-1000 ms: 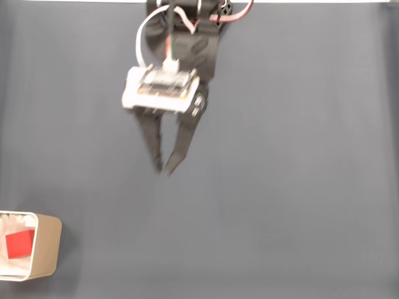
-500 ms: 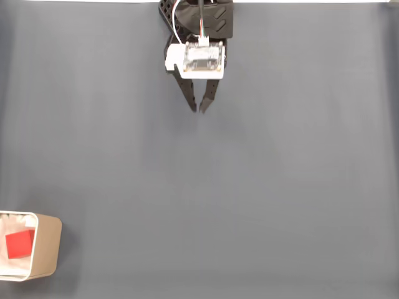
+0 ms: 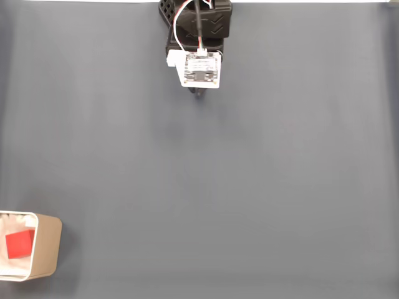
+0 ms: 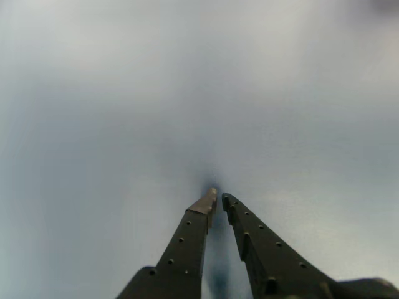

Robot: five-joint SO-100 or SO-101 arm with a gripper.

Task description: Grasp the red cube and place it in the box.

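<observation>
So I see the small bright red cube (image 3: 20, 243) inside the tan rounded cardboard box (image 3: 48, 245), bottom-left in fixed view. Black two-finger gripper (image 4: 218, 198) w/ tips nearly touching, empty, over grey table (image 3: 249, 187).

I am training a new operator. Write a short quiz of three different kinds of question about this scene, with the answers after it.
1. True or false: the red cube lies inside the box.
2. Multiple choice: in the fixed view, where is the box? A) top right corner B) bottom left corner C) centre of the table
3. Short answer: in the wrist view, is anything held between the fingers of the gripper?

Key:
1. True; the cube rests on the white inside.
2. B
3. No; the fingers are nearly together with only grey table beyond them.
</observation>
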